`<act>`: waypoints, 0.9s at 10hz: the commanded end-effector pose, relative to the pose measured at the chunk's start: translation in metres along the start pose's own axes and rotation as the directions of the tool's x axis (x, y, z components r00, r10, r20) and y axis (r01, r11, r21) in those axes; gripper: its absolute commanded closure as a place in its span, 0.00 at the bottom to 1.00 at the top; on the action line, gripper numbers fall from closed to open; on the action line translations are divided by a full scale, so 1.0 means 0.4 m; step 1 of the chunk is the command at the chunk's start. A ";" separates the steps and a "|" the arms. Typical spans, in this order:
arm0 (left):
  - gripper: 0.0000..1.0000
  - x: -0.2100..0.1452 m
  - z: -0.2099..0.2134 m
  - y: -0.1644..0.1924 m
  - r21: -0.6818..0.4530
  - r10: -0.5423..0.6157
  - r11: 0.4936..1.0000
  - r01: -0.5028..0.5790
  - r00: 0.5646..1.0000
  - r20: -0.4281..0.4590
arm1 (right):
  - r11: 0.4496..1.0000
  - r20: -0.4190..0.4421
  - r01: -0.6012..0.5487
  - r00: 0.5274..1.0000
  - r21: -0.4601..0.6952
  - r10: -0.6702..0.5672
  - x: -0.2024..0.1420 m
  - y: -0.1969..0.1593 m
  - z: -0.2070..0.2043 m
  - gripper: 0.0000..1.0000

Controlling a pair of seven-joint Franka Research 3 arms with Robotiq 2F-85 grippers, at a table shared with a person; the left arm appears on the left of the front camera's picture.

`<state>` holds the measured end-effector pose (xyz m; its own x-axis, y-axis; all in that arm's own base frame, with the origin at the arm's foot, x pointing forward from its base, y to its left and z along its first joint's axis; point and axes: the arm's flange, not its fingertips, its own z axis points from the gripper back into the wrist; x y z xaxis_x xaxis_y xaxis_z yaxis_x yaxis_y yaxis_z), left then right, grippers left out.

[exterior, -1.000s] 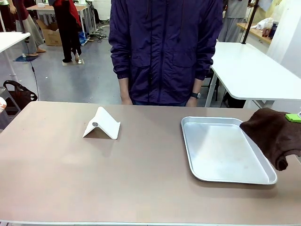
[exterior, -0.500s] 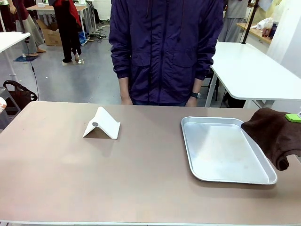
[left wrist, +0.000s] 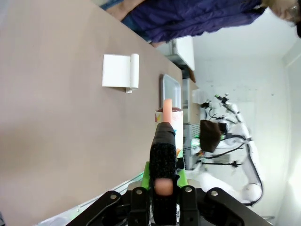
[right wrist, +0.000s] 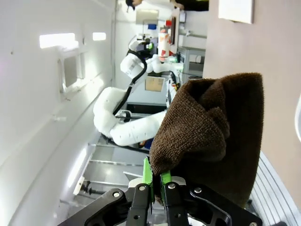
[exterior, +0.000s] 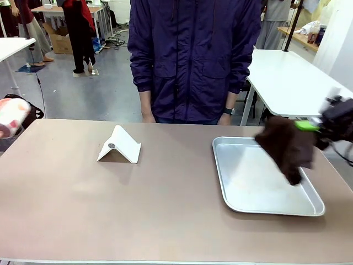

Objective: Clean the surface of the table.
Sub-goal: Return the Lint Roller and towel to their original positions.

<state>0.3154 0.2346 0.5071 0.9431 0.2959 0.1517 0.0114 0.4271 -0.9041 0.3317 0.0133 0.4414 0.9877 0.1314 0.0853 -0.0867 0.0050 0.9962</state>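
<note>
I see my left gripper point(left wrist: 164, 181) clamped on a lint roller, off the left end of the smooth brownish-taupe table point(exterior: 110, 204). My right gripper point(right wrist: 157, 183) pinches a dark brown terry cloth point(exterior: 285, 144) that hangs above the silver metal tray point(exterior: 251, 190). Farther back stands a white folded stand point(exterior: 119, 145), then a person in a purple jacket point(exterior: 193, 55).
</note>
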 end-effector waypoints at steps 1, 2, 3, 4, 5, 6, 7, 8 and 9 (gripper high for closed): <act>0.77 0.017 -0.151 -0.109 0.081 -0.020 0.996 0.027 0.996 -0.083 | 0.999 0.054 0.018 0.998 -0.049 -0.015 0.095 0.073 -0.150 0.92; 0.77 0.021 -0.218 -0.167 0.114 -0.042 0.992 0.047 0.998 -0.044 | 0.996 0.075 0.016 0.997 -0.086 -0.010 0.124 0.080 -0.230 0.92; 0.77 0.030 -0.293 -0.220 0.150 -0.039 0.987 0.051 0.996 -0.081 | 0.995 0.100 0.020 0.995 -0.094 -0.011 0.153 0.082 -0.304 0.92; 0.77 0.040 -0.380 -0.265 0.231 -0.040 0.971 0.053 0.997 -0.059 | 0.990 0.134 0.021 0.991 -0.142 -0.002 0.182 0.071 -0.373 0.92; 0.77 0.070 -0.475 -0.307 0.293 -0.048 0.954 0.063 0.997 -0.056 | 0.985 0.138 0.029 0.990 -0.171 -0.005 0.231 0.042 -0.431 0.92; 0.77 0.106 -0.547 -0.331 0.313 -0.044 0.948 0.057 0.998 -0.047 | 0.979 0.167 0.049 0.986 -0.196 -0.016 0.274 0.000 -0.463 0.92; 0.77 0.134 -0.608 -0.343 0.314 -0.031 0.948 0.044 0.998 -0.048 | 0.978 0.160 0.078 0.986 -0.193 -0.047 0.309 -0.051 -0.483 0.92; 0.77 0.154 -0.660 -0.347 0.324 -0.048 0.944 0.059 0.998 -0.042 | 0.973 0.177 0.082 0.983 -0.216 -0.043 0.337 -0.101 -0.494 0.92; 0.77 0.171 -0.716 -0.339 0.336 -0.060 0.939 0.074 0.997 -0.052 | 0.967 0.181 0.129 0.979 -0.222 -0.089 0.369 -0.165 -0.497 0.92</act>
<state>0.4585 -0.0459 0.5263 0.9590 0.2114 0.1888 -0.0208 0.7168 -0.6970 0.4345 0.2214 0.3956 0.9992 -0.0402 0.0040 0.0066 0.2599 0.9656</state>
